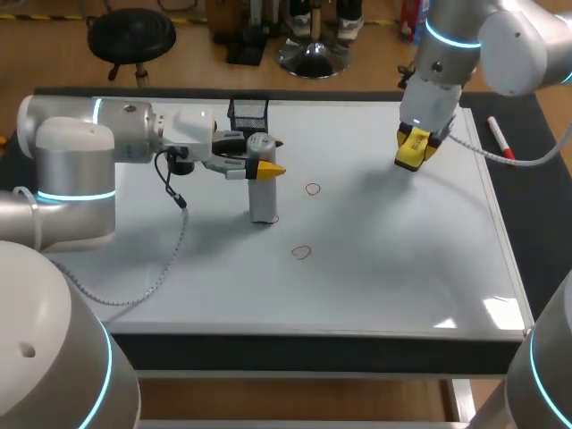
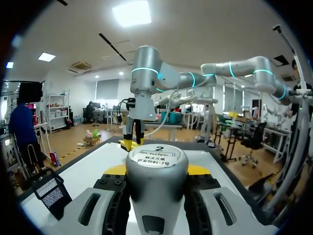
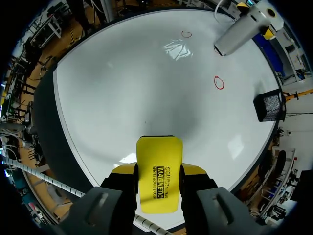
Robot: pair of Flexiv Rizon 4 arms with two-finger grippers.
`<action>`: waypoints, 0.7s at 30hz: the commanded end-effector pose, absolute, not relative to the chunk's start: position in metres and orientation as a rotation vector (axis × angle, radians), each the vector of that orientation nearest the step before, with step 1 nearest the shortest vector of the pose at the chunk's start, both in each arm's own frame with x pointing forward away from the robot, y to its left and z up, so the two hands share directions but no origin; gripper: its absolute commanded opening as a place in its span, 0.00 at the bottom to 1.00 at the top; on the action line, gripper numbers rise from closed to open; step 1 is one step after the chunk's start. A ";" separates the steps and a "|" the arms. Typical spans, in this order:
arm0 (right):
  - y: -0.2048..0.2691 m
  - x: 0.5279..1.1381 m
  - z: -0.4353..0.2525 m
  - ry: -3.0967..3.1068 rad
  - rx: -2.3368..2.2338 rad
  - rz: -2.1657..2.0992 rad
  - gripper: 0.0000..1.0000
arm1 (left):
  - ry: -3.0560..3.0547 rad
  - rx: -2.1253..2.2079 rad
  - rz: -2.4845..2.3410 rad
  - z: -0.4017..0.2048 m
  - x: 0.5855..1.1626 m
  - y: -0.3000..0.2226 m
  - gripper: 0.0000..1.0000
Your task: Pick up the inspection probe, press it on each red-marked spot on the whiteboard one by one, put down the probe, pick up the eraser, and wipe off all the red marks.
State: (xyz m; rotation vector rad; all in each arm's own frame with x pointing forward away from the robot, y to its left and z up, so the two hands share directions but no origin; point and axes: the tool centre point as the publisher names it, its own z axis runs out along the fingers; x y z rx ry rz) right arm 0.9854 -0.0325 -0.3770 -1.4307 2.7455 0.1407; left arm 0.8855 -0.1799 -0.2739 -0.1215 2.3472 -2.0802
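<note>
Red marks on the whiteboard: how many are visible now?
2: one red mark beside the probe, another nearer the whiteboard's front edge. A third may be hidden under the probe.

One whiteboard (image 1: 402, 259) bears two red marks (image 1: 312, 189) (image 1: 301, 253) near its middle. One probe (image 1: 262, 192) stands on it, one eraser (image 1: 413, 150) is over its far right part, one mesh basket (image 1: 248, 113) sits at its far edge, and one marker (image 1: 500, 138) lies beside its right edge.

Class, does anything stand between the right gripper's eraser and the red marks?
Nothing visible lies between the eraser and the upper mark or the lower mark. The probe, in the left gripper, stands just beyond them.
</note>
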 end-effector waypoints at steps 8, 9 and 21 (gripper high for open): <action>-0.033 0.986 -0.376 2.746 -1.434 0.137 0.00 | 2.275 -0.183 -2.038 -0.269 0.882 -0.177 0.00; -0.033 0.986 -0.376 2.746 -1.434 0.137 0.00 | 2.263 -0.197 -2.025 -0.267 0.881 -0.176 0.00; -0.033 0.986 -0.376 2.746 -1.434 0.137 0.00 | 2.133 -0.298 -1.947 -0.252 0.860 -0.150 0.00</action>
